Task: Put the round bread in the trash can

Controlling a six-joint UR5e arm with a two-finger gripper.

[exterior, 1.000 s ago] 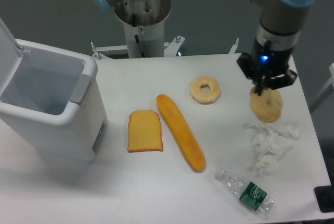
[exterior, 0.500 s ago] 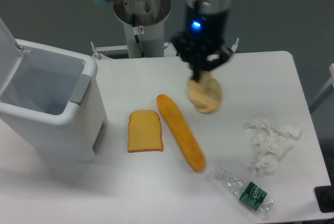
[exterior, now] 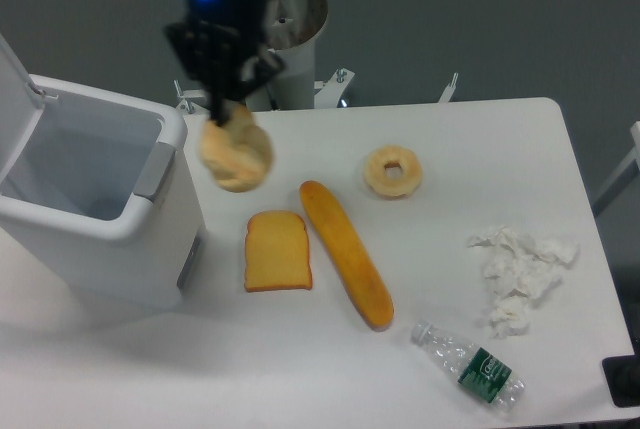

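Pincer [exterior: 225, 114] w/ round bread [exterior: 237, 155] moved left, now beside trash can [exterior: 130, 219].

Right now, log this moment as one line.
phase: carry | pincer: shut on bun | bun: airborne, right of bin | bin: lid open | drop: not yet

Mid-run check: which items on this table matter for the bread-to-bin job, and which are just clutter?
In play:
- round bread, held in the end effector
- trash can, lid open

Lying about:
- ring-shaped bread
- baguette
- toast slice
- crumpled tissue
- plastic bottle
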